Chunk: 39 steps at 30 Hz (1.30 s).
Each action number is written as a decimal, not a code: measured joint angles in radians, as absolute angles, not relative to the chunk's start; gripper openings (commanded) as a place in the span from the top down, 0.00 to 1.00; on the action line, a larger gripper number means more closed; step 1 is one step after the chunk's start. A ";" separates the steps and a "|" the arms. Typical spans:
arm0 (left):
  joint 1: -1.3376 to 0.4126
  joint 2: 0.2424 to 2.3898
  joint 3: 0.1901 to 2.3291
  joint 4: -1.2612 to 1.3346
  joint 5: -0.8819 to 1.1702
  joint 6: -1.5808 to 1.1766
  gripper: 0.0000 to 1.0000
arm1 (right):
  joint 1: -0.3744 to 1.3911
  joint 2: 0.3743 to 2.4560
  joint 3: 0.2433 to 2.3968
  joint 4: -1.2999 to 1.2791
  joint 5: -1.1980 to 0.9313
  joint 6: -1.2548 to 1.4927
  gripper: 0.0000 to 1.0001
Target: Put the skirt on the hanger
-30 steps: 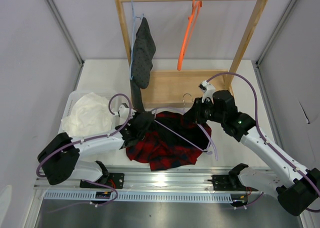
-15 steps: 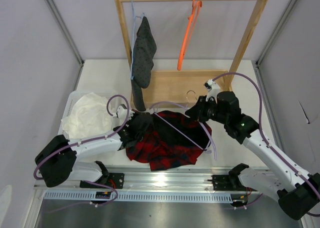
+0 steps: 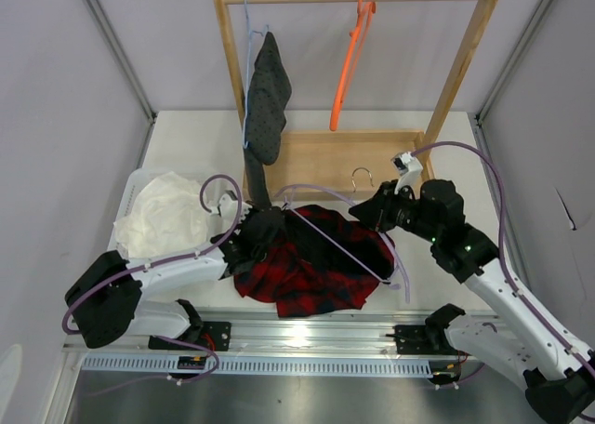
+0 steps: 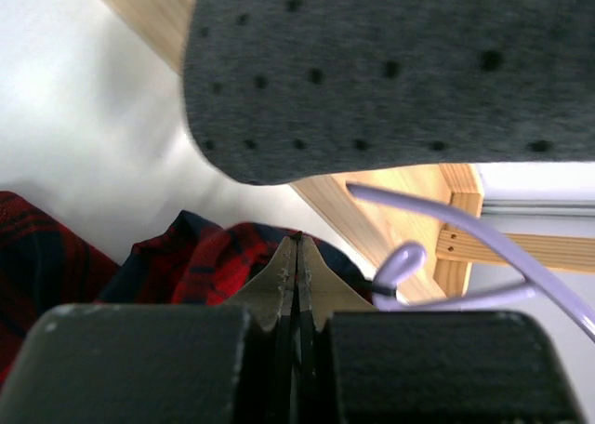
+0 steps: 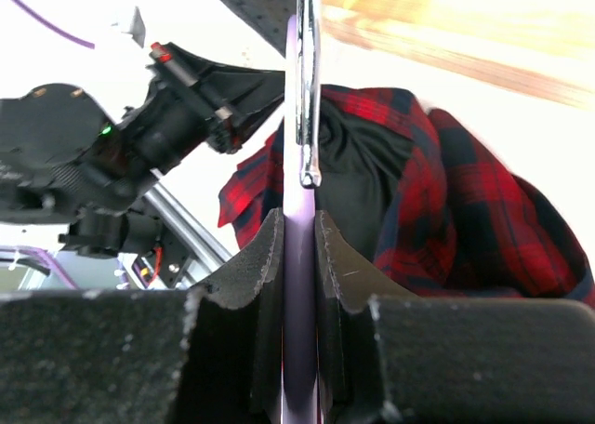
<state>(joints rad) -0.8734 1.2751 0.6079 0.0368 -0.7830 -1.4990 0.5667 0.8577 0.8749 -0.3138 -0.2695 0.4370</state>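
Note:
The red-and-black plaid skirt (image 3: 311, 268) lies crumpled on the table between both arms. Across it runs the lilac hanger (image 3: 339, 249), its silvery hook (image 3: 363, 175) pointing toward the rack. My right gripper (image 3: 372, 210) is shut on the hanger's neck; in the right wrist view the lilac stem (image 5: 299, 284) is clamped between the pads, with the hook (image 5: 308, 80) above and the skirt (image 5: 446, 210) beyond. My left gripper (image 3: 263, 227) rests at the skirt's upper left edge. It (image 4: 297, 242) is shut, no cloth shows between the pads, and the skirt (image 4: 186, 261) lies just past them beside a hanger end (image 4: 402, 266).
A wooden rack (image 3: 460, 71) stands behind, carrying an orange hanger (image 3: 351, 66) and a light blue hanger (image 3: 249, 61) with a dark grey dotted garment (image 3: 267, 99) that hangs close over my left gripper. A white cloth (image 3: 167, 215) fills a basket at the left.
My right arm has risen a little with the hanger; the hook sits slightly further right and the bar lies across the skirt almost as before. The left gripper stays in place.

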 measured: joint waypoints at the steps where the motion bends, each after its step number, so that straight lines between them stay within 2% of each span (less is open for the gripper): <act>1: -0.874 1.275 0.612 0.041 -0.783 -1.492 0.94 | 0.567 0.841 0.871 -0.316 -0.272 0.437 1.00; 7: -0.875 1.264 0.633 0.065 -0.783 -1.431 0.88 | 0.567 0.769 0.839 -0.303 -0.273 0.438 1.00; 16: -0.875 1.179 0.643 0.119 -0.753 -1.257 0.62 | 0.567 0.719 0.844 -0.294 -0.263 0.427 1.00; 24: -0.876 1.077 0.644 0.157 -0.640 -1.106 0.54 | 0.567 0.720 0.916 -0.310 -0.260 0.380 1.00; 27: -0.884 1.031 0.644 0.158 -0.574 -1.036 0.47 | 0.567 0.726 0.948 -0.331 -0.268 0.356 1.00; 34: -0.954 0.801 0.624 0.090 -0.461 -0.899 0.39 | 0.565 0.749 1.020 -0.381 -0.291 0.307 1.00; 36: -0.960 0.725 0.618 0.041 -0.439 -0.855 0.25 | 0.559 0.752 1.044 -0.412 -0.297 0.288 1.00; 39: -0.962 0.616 0.622 -0.027 -0.395 -0.767 0.21 | 0.544 0.766 1.093 -0.460 -0.305 0.261 1.00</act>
